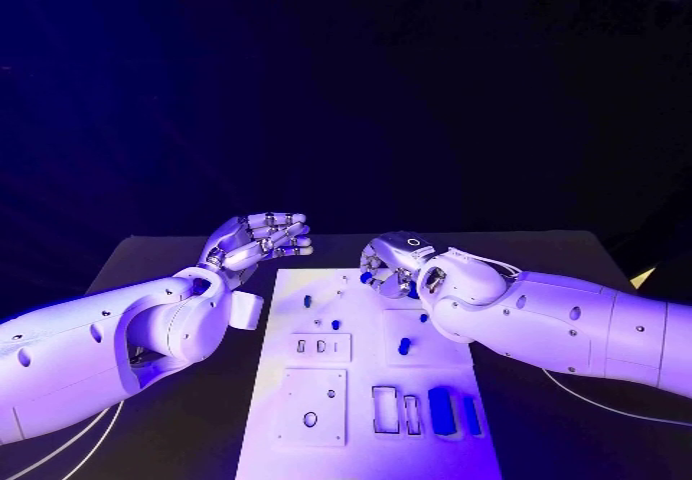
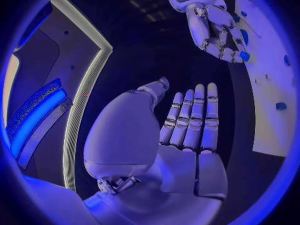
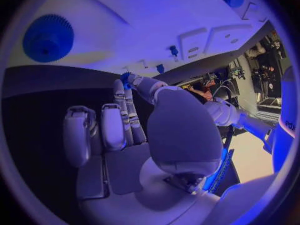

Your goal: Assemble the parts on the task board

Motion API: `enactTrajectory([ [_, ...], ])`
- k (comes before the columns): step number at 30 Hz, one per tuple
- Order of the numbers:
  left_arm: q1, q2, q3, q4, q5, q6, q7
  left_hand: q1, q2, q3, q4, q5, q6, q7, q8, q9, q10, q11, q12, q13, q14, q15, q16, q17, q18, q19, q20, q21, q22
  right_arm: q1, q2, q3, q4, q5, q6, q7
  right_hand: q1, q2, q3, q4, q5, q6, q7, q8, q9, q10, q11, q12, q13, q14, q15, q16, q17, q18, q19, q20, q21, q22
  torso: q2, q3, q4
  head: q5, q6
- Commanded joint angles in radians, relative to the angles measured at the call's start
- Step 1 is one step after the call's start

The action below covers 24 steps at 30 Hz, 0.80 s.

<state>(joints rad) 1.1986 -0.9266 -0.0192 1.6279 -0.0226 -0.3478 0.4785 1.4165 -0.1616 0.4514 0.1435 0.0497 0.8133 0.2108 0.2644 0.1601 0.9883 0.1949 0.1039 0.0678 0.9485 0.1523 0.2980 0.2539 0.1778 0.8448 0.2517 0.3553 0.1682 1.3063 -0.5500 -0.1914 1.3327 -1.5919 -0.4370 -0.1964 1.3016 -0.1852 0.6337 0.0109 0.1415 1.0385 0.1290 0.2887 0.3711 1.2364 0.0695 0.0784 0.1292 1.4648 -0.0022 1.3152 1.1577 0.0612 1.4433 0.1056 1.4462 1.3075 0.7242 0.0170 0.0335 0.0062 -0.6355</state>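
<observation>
The white task board (image 1: 361, 440) lies lengthwise in the middle of the black table. My right hand (image 1: 392, 265) hovers over its far end and pinches a small blue part (image 3: 125, 77) between thumb and fingertips; the part (image 2: 244, 56) also shows at that hand's tips in the left wrist view. A blue gear (image 3: 49, 37) sits on the board (image 3: 156, 20) beyond those fingers. My left hand (image 1: 260, 240) is raised beside the board's far left corner, palm (image 2: 187, 130) bare, fingers straight and together, holding nothing.
More blue parts stand on the board: a peg (image 1: 404, 346) mid-board, two upright bars (image 1: 440, 408) near the front right, and small pegs (image 1: 336, 324) further back. White cables (image 1: 606, 395) trail over the table at the right.
</observation>
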Motion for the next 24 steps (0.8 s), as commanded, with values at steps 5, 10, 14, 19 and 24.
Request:
enactTrajectory([
  [5,0.012,0.004,0.002,0.007,-0.001,0.021,0.01,-0.009,0.001,0.002,0.003,0.002,-0.007,0.048,-0.004,-0.001,-0.001,0.004,-0.004,-0.001,-0.008,-0.002,-0.003,0.002,0.0,-0.006,0.001,0.006,0.002,0.001,0.043,0.001,-0.044,-0.001,-0.02,-0.002,-0.009,0.002,0.001,0.001,0.001,-0.006,0.008,0.004,0.006,-0.004,0.005,-0.007,0.001,0.031,-0.002,0.008,0.003,-0.017,0.002,-0.003,0.004,0.077,0.013,-0.0051,0.0122,-0.004,0.004],
  [10,0.019,0.004,0.002,0.007,-0.001,0.02,0.01,-0.009,0.001,0.002,0.003,0.002,-0.007,0.048,-0.004,-0.001,-0.001,0.004,-0.004,-0.001,-0.008,-0.002,-0.003,0.002,0.0,-0.006,0.001,0.006,0.002,0.001,0.069,0.001,-0.075,0.007,-0.005,0.003,-0.016,0.001,-0.001,0.005,0.0,-0.011,0.009,0.003,0.009,-0.006,0.006,-0.009,0.0,0.031,-0.001,0.009,0.003,-0.017,0.002,-0.002,0.004,0.077,0.02,-0.0067,0.0166,-0.002,0.008],
  [14,0.025,0.004,0.002,0.008,-0.001,0.019,0.009,-0.009,0.002,0.002,0.002,0.002,-0.007,0.048,-0.004,-0.001,0.0,0.004,-0.005,-0.001,-0.009,-0.002,-0.003,0.003,0.001,-0.007,0.001,0.006,0.002,0.001,0.086,0.001,-0.094,0.012,0.009,0.007,-0.017,0.001,-0.001,0.005,0.0,-0.011,0.01,0.003,0.009,-0.006,0.006,-0.01,0.0,0.031,0.0,0.009,0.003,-0.017,0.002,-0.002,0.004,0.077,0.024,-0.0095,0.0189,-0.003,0.011],
  [19,0.031,0.004,0.002,0.009,-0.002,0.019,0.009,-0.008,0.002,0.002,0.002,0.002,-0.007,0.048,-0.004,-0.002,0.0,0.004,-0.005,-0.001,-0.009,-0.002,-0.003,0.003,0.001,-0.007,0.001,0.006,0.002,0.002,0.099,0.0,-0.106,0.021,0.022,0.008,-0.022,-0.001,-0.002,0.008,-0.002,-0.014,0.01,0.002,0.011,-0.007,0.007,-0.01,0.0,0.031,0.0,0.01,0.003,-0.017,0.001,-0.001,0.004,0.077,0.029,-0.0117,0.0225,-0.003,0.012],
  [24,0.035,0.003,0.002,0.013,-0.002,0.018,0.008,-0.008,0.002,0.002,0.002,0.002,-0.007,0.048,-0.004,-0.002,0.0,0.004,-0.005,-0.001,-0.009,-0.002,-0.003,0.003,0.001,-0.007,0.001,0.006,0.002,0.002,0.111,0.0,-0.124,0.024,0.025,0.008,-0.025,-0.001,-0.003,0.009,-0.003,-0.016,0.01,0.002,0.012,-0.007,0.007,-0.011,0.0,0.031,0.001,0.01,0.003,-0.017,0.001,-0.001,0.003,0.077,0.034,-0.0141,0.0247,-0.003,0.014],
])
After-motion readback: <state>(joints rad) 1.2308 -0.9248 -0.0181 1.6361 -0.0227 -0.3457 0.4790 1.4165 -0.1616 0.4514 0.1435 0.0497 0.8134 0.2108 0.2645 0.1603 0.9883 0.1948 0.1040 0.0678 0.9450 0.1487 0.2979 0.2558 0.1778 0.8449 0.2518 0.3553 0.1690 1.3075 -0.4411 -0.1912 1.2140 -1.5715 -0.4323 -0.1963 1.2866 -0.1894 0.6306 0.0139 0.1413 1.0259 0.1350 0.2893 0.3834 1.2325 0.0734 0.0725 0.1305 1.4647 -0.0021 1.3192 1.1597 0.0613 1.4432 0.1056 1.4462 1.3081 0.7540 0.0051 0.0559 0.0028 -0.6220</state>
